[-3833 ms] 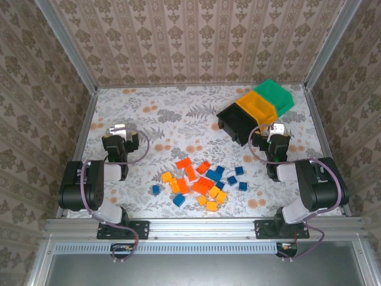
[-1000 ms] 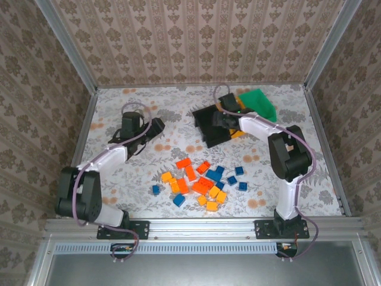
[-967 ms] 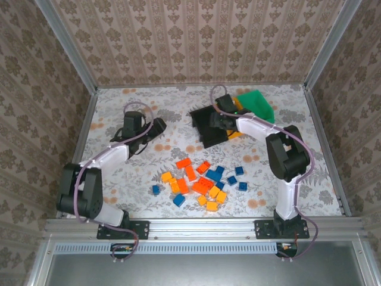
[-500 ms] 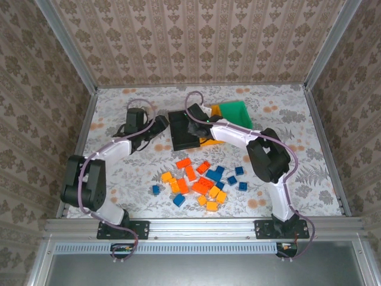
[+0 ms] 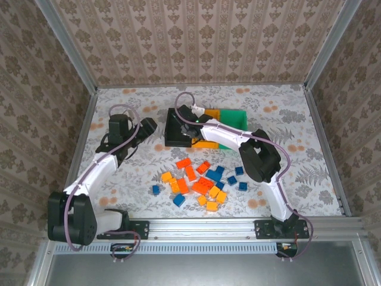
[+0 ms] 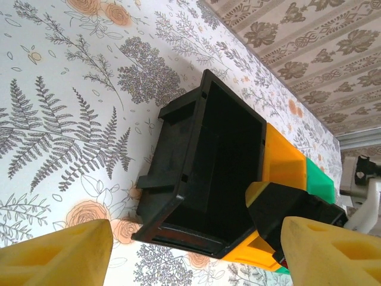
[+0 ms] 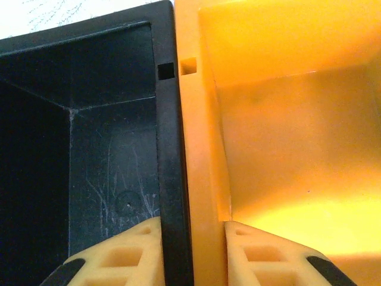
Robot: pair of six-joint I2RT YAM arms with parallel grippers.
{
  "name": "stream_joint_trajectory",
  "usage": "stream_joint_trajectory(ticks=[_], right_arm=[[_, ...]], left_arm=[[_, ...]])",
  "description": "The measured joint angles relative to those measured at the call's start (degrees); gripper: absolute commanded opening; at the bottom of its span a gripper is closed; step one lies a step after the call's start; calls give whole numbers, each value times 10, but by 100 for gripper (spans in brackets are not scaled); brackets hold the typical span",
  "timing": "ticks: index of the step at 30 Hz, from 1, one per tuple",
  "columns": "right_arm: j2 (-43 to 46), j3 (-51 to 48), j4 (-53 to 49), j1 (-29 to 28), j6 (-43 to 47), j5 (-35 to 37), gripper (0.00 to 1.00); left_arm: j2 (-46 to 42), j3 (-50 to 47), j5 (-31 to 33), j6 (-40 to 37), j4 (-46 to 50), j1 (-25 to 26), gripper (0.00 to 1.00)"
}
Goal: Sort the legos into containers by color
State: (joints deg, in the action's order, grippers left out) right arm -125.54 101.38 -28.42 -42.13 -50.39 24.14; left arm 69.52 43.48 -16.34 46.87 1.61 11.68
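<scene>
The containers stand joined in a row at mid-table: black bin (image 5: 176,134), yellow-orange bin (image 5: 206,142), green bin (image 5: 236,118). My right gripper (image 5: 191,128) reaches in from above and is shut on the double wall where the black bin (image 7: 89,131) meets the yellow-orange bin (image 7: 286,119); one fingertip (image 7: 125,256) is in each. My left gripper (image 5: 146,127) hovers open just left of the row, facing the black bin (image 6: 208,173) with nothing between its fingers (image 6: 53,253). The legos (image 5: 199,182), in blue, red-orange and yellow-orange, lie scattered nearer the front.
Patterned walls and metal rails (image 5: 83,128) close in the table on three sides. Bare floral tabletop (image 5: 297,143) lies right of the bins and along the back. The right arm's links (image 5: 259,158) stretch past the lego pile's right side.
The right gripper has shut on the bins' shared wall and dragged the row leftward to mid-table. The left gripper has drawn back slightly to the left.
</scene>
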Motion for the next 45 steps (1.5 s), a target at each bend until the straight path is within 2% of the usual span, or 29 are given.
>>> stream_joint_trajectory(ticks=[13,16,21,23,26,34,38,41,45], right_arm=[[3,-13,15,-36,23,12,29],[4,-19,17,-43,30,12,35],[7,-39,17,-51,46,7,54],[22,-60,23,-53,56,7,62],[70,-102,32,-55,68,7,68],[252,-226,65,-59,88,-5,72],[319,-312,66,-61,95,-17,73],[360,-379,59,-61,95,-21,73],[417,-450,54,-61,94,-22,73]], left_arm=[[-36,-18,-5,-2,31,-17,79],[-37,-21,-6,-2,31,-17,81],[-40,-26,-7,-6,33,-17,83],[-45,-26,-6,-13,37,-16,83],[-48,-26,0,-29,50,-12,84],[-1,2,57,-87,113,65,79],[9,3,97,-110,173,105,76],[0,-3,129,-116,223,132,73],[-55,-50,159,-108,285,185,70]])
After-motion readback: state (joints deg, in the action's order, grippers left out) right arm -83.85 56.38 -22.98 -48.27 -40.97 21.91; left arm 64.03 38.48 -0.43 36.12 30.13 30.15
